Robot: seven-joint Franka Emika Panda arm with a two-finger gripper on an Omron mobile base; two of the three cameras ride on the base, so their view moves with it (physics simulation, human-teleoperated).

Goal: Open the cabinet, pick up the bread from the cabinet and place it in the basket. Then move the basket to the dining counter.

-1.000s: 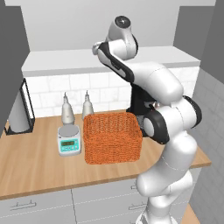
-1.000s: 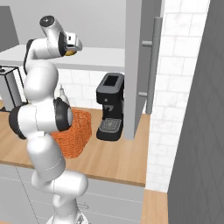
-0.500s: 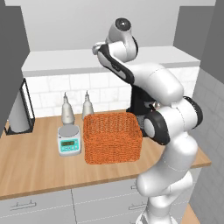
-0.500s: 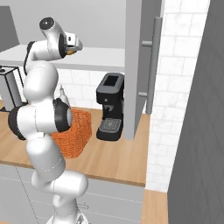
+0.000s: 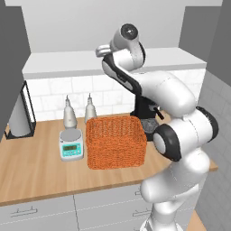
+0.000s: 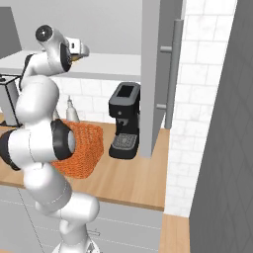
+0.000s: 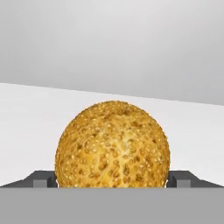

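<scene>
Counted: one bread (image 7: 113,145) roll, one orange basket (image 5: 116,142), one digital scale (image 5: 72,145), two bottles (image 5: 68,113), one coffee machine (image 6: 124,120), one gripper (image 7: 113,183).

Even, bright rendered light, no glare.
Soft shadows under the basket (image 5: 116,142); edges slightly soft, no distortion.

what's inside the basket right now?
Nothing visible inside the basket; its near wall hides the floor. The bread is held between the tool's fingers.

Wood counter (image 5: 36,171) carries orange basket (image 5: 116,141), scale (image 5: 71,145), coffee machine (image 6: 124,120); bread (image 7: 113,145) in gripper.
</scene>
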